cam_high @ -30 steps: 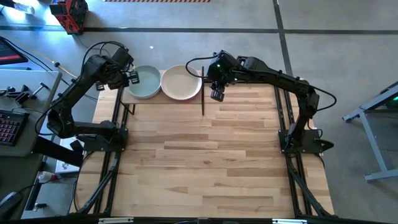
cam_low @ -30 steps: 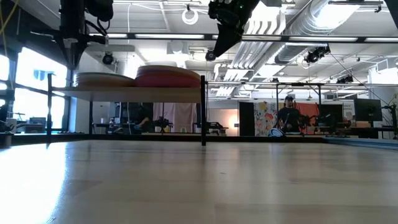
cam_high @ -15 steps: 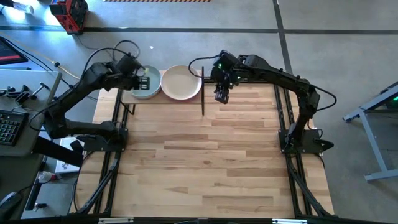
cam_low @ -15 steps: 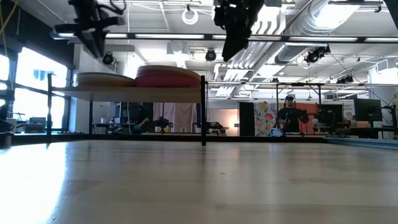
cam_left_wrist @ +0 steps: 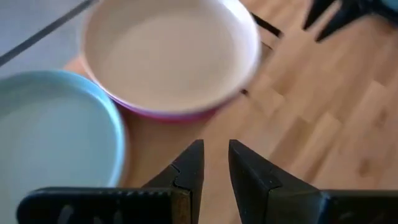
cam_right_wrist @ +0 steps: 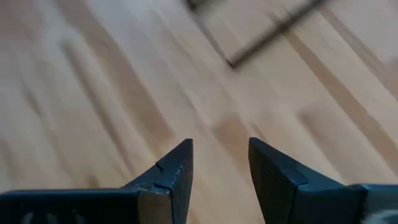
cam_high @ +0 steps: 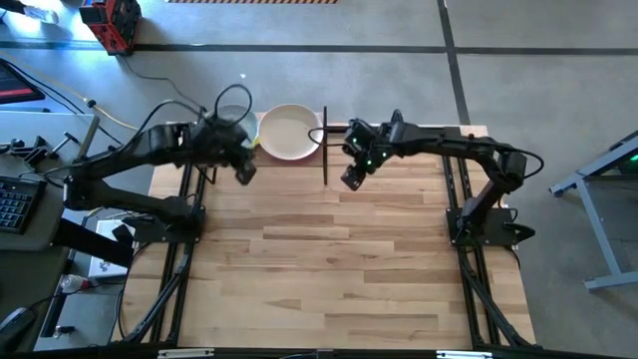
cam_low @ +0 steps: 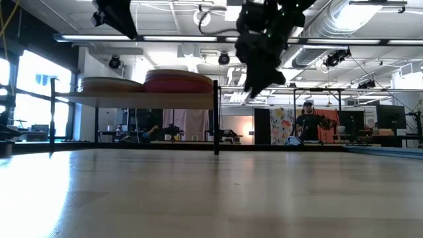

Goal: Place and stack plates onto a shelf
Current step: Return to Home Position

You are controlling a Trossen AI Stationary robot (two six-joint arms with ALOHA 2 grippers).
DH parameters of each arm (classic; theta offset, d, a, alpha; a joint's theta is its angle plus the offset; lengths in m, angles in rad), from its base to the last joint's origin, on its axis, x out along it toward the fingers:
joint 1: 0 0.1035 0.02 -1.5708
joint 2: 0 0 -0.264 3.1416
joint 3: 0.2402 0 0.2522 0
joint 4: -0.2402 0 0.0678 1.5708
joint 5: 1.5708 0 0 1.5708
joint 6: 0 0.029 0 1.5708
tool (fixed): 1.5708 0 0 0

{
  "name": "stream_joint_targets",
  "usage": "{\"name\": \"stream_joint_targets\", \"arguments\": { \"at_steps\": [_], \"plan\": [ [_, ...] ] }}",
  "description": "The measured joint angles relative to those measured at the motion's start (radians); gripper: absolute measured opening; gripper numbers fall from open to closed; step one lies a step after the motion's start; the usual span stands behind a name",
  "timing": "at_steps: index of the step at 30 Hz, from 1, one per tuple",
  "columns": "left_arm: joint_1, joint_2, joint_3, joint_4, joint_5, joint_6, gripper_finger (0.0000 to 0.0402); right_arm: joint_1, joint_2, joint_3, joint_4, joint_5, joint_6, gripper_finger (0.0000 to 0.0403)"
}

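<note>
Both arms are up off the bench here. The left hand hangs over the wood just in front of the left half of the shelf. Its fingers sit a small gap apart with nothing between them. The right hand is in the air just beyond the shelf's right post, over the far part of the bench. Its fingers are spread wider, also empty, pointing down at bare planks.

The plates are all on the shelf, which stands along the bench's far edge toward the left corner. They're in two stacks side by side. The right stack has a cream plate on top and a magenta plate right under it. The left stack is topped by a mint plate, mostly hidden under the left arm from above. Can't tell if the stacks actually touch.
</note>
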Motion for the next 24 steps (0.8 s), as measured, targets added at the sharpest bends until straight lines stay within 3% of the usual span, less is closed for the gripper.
{"name": "stream_joint_targets", "arguments": {
  "at_steps": [6,14,24],
  "plan": [
    [-0.079,-0.180,-0.222,0.122,0.027,0.017,0.0062,0.129,-0.030,0.018,0.167,0.078,0.113,0.0133],
    [-0.128,-0.445,-0.507,0.355,0.241,0.054,0.0062,0.289,-0.030,0.030,0.401,0.103,0.119,0.0133],
    [-0.179,-0.726,-0.703,0.477,0.252,0.062,0.0062,0.340,-0.030,0.030,0.437,0.145,0.261,0.0133]
  ]
}}
